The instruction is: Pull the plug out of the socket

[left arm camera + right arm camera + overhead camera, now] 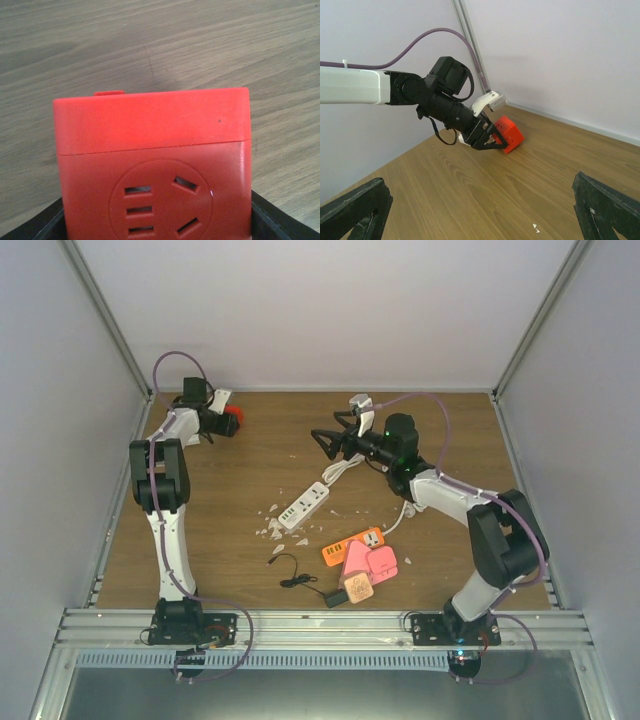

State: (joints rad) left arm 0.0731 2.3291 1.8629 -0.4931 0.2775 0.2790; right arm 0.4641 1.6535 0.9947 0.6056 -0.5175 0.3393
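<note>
Left hand (490, 141) pinching red socket cube (510, 132), far-left of tabletop (440, 430). Right hand (328, 440) spread wide, holding nothing, near cord of white power strip (304, 505).

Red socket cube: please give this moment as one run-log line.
left gripper: shut on red socket cube, far-left of table | right gripper: open, empty | socket face: no plug in it

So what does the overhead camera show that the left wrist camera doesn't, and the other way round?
Only overhead: the open right gripper, a white plastic power strip and an orange plastic socket block. Only the left wrist: the slotted holes in the face of the red plastic cube socket. Both: that socket, held in the left gripper, and the brown wooden table.
</note>
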